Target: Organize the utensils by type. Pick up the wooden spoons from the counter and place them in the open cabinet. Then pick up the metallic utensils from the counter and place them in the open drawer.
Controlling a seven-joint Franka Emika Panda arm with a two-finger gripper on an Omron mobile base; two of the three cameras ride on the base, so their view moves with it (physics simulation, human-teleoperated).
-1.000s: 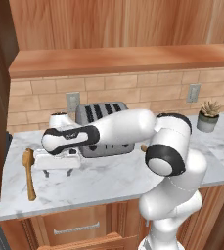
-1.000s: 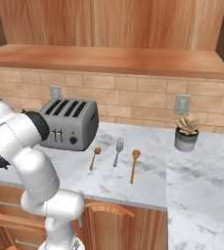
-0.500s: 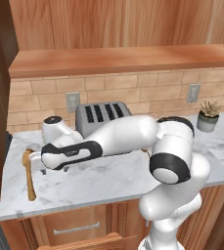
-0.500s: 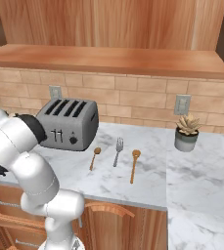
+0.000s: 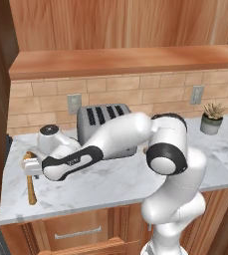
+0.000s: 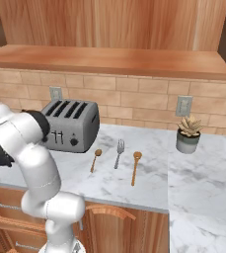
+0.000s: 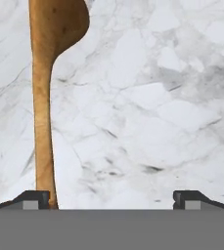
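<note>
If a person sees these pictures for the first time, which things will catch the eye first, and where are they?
The white arm stretches low across the counter to its left end, where the gripper hangs over a wooden spoon. In the hand view that spoon's handle runs beside one open fingertip. Right of the silver toaster lie a small coppery spoon, a fork and a second wooden spoon.

bare counter between spread jaws; wooden spoon hugs one fingertip, perhaps touching.

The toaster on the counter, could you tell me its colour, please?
The toaster is silver-grey with dark slots, clearest in the right base view.
</note>
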